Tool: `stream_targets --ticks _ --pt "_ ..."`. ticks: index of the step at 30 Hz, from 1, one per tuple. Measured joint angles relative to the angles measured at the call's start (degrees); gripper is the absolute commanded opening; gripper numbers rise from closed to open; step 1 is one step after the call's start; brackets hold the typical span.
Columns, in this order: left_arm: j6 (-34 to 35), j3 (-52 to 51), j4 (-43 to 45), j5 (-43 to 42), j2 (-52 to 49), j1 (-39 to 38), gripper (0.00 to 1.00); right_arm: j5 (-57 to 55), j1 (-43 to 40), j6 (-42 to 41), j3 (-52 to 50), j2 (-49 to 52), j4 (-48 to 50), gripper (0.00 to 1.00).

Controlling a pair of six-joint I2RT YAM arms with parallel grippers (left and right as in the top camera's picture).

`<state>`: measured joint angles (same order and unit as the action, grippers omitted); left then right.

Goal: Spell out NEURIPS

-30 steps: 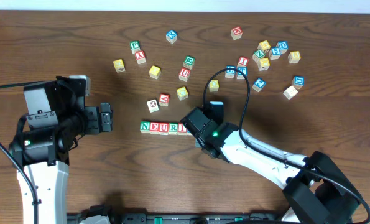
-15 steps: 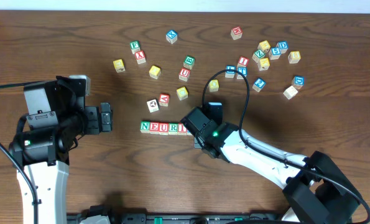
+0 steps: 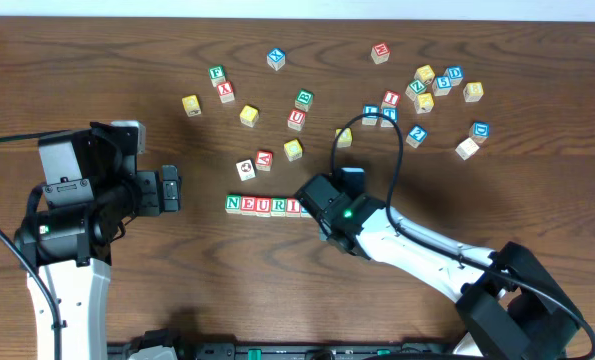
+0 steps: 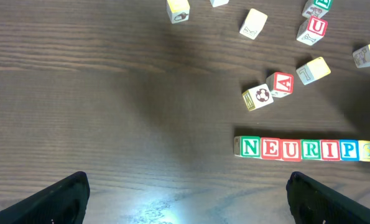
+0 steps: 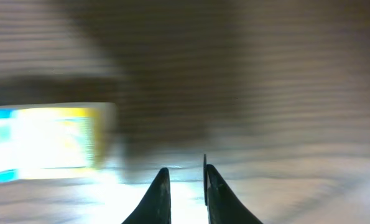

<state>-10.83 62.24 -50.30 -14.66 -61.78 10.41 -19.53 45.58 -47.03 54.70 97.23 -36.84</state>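
The row of cubes lies flat on the table, its long line running side to side. From the left arm's camera it reads N, E, U, R, I, P, with a yellow cube touching the P at the far end.

The right gripper is down at that yellow end, and it is clearly the nearer arm. Its fingers are pinched together with nothing between them. In its own blurred camera the yellow cube sits off to the left of the fingertips, beside them and not in their grasp. I cannot tell whether they touch it.

The left gripper hangs with its jaws spread wide and empty, well apart from the N end.

To my eye the word looks complete. Any tidying nudge would have to come along the row's line from the right arm's end.
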Motion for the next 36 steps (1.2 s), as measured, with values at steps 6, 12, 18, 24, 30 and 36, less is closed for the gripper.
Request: stream_targets --ticks 6,12,18,24,30,36 --pt "0.00 0.00 -0.04 0.00 0.00 0.00 0.99 -1.46 -5.33 -2.03 -0.02 0.00 -7.63 0.10" --pt "0.00 0.00 -0.02 0.00 0.00 0.00 0.99 -1.27 -10.95 -2.12 -0.02 -0.85 -11.06 0.12" --pt "0.00 0.00 -0.02 0.00 0.00 0.00 0.99 1.25 -14.64 2.78 1.44 -8.92 -11.76 0.25" --pt "0.00 0.00 -0.02 0.00 0.00 0.00 0.99 2.47 -14.97 9.27 4.11 -22.47 -12.41 0.57" --pt "0.00 0.00 -0.02 0.00 0.00 0.00 0.99 5.05 -14.99 14.93 4.20 -30.95 -14.14 0.93" --pt "0.00 0.00 -0.02 0.00 0.00 0.00 0.99 6.27 -14.97 17.59 4.20 -34.91 -16.15 0.99"
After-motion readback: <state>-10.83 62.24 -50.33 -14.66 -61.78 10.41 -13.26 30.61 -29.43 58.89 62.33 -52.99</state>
